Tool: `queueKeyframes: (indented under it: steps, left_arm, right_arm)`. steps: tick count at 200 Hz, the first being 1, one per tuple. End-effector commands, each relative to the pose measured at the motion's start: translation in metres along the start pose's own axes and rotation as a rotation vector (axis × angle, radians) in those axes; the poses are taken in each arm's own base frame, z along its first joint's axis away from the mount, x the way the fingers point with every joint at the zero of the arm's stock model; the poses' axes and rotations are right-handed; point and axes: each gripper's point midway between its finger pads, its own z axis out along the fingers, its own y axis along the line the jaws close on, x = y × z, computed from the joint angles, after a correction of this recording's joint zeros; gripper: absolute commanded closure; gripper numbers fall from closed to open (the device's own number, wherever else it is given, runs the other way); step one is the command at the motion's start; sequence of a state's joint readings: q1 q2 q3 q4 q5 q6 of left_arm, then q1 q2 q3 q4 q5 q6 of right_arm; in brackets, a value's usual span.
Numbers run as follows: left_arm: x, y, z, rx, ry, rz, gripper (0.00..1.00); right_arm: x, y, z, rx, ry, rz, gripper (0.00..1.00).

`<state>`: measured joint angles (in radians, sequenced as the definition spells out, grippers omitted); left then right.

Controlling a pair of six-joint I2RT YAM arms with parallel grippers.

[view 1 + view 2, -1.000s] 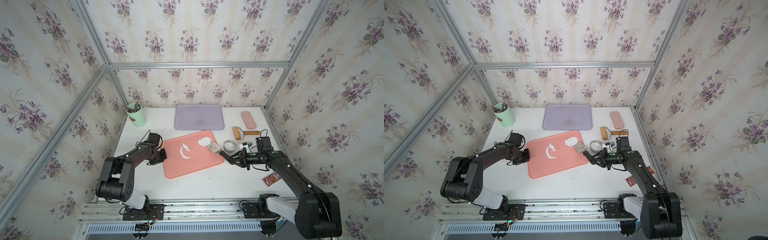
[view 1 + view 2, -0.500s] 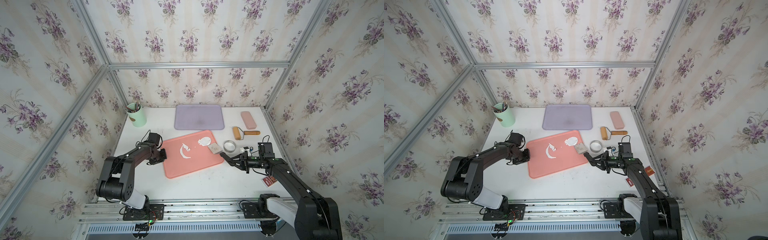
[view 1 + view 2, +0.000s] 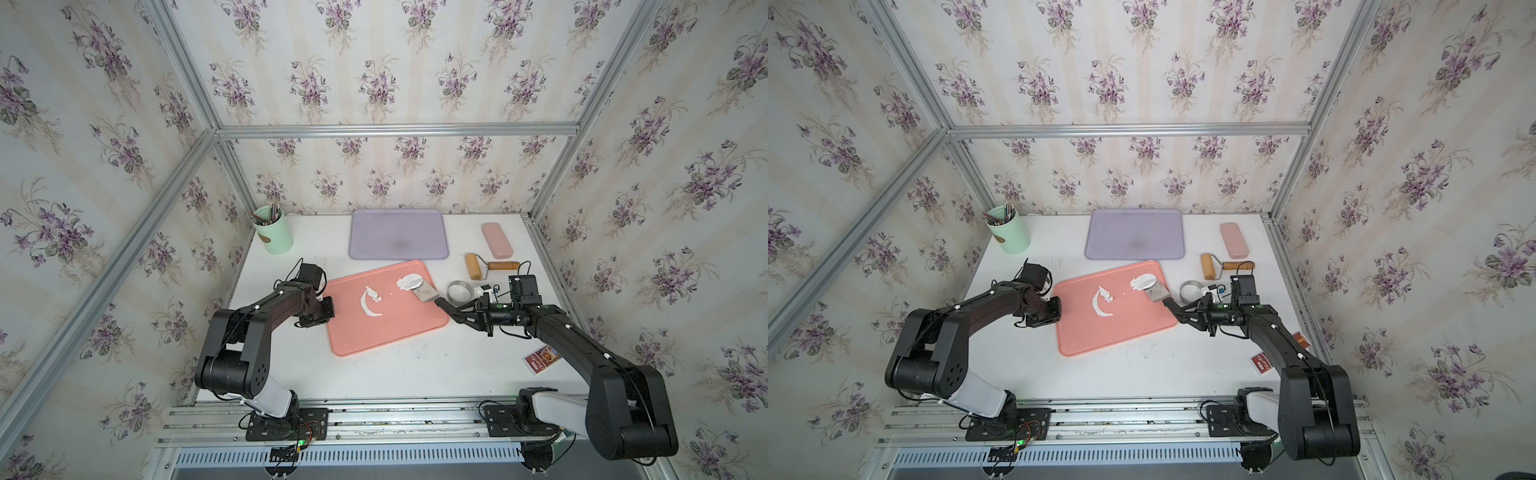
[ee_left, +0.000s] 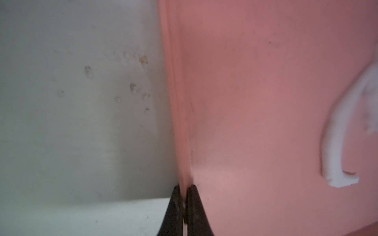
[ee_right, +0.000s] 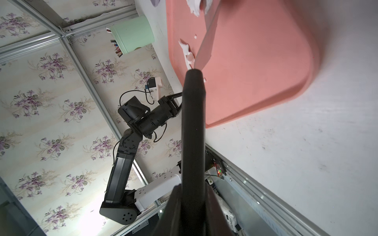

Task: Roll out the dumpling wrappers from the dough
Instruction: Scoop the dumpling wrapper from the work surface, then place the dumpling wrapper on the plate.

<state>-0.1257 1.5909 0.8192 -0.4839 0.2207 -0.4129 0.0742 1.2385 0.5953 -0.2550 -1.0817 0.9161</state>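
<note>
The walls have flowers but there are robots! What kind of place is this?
Probably a robot practice booth dressed like a home kitchen: flowery wallpaper on a metal frame, two robot arms, and dough on a pink tray near a wooden roller.

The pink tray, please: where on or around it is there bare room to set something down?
On the pink tray the near half, nearer than the crescent scrap, is bare; so are the purple tray and the table along the front edge. Crowded: the pink tray's far right corner and beside it, with wrapper, scraper, ring cutter and right gripper.
</note>
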Motion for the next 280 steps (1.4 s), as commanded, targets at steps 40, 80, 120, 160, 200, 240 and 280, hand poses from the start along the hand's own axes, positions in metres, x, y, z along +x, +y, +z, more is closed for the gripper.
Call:
queueKeyframes:
  steps: [40, 80, 120, 160, 200, 240, 280]
  left_arm:
    - [0.015, -0.004, 0.005, 0.027, 0.059, 0.074, 1.0]
    - [0.014, -0.005, 0.004, 0.031, 0.055, 0.078, 1.0]
    - [0.013, -0.006, 0.004, 0.035, 0.058, 0.078, 1.0]
    - [0.012, -0.006, 0.005, 0.029, 0.067, 0.064, 1.0]
    - [0.011, -0.005, 0.003, 0.021, 0.065, 0.049, 1.0]
    - [0.003, -0.005, -0.001, 0.018, 0.019, 0.037, 1.0]
    - [0.0, -0.005, -0.005, 0.024, -0.022, 0.039, 1.0]
  right_arm:
    - [-0.015, 0.0, 0.022, -0.037, -0.036, -0.019, 1.0]
    - [-0.005, -0.002, 0.036, -0.041, 0.038, -0.037, 1.0]
    - [0.0, 0.032, 0.03, -0.178, 0.05, -0.114, 1.0]
    - [0.004, 0.055, 0.023, -0.304, 0.056, -0.136, 1.0]
    - [-0.024, 0.106, 0.018, -0.366, -0.05, -0.274, 1.0]
    - [-0.099, 0.116, 0.045, -0.22, -0.168, -0.351, 1.0]
    - [-0.157, 0.079, 0.069, 0.088, -0.23, -0.364, 1.0]
